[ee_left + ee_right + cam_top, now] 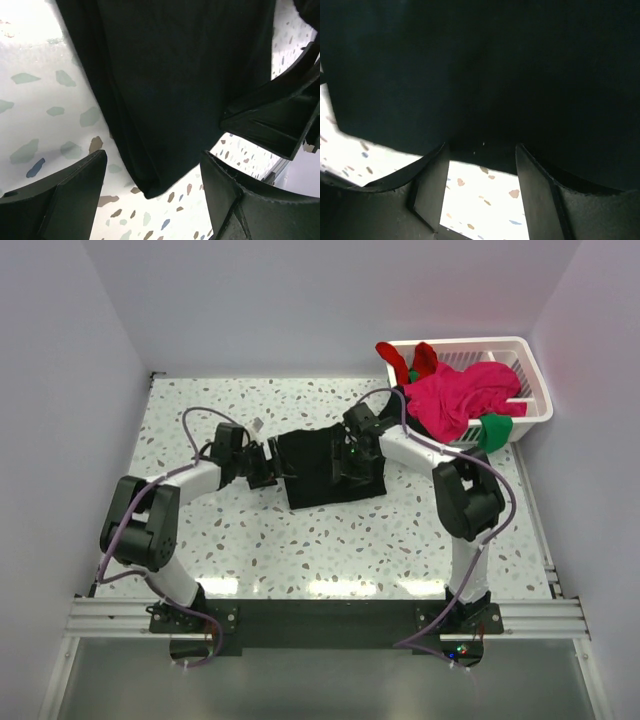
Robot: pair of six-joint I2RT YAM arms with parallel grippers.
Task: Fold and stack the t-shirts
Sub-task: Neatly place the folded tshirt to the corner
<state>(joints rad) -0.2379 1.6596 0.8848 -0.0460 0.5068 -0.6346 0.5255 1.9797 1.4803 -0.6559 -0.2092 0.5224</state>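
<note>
On the speckled terrazzo table [200,540], the folded black t-shirt [315,478] lies between my two grippers, its longer side running left to right. My left gripper [275,468] gapes at its left edge. My right gripper [355,455] sits over its right half, jaws apart, pinching nothing I can see.

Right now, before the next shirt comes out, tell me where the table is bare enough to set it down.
Bare: the far-left corner behind the left gripper, and the near strip between the black t-shirt and the arm bases. Crowded: far right, around the basket.
</note>
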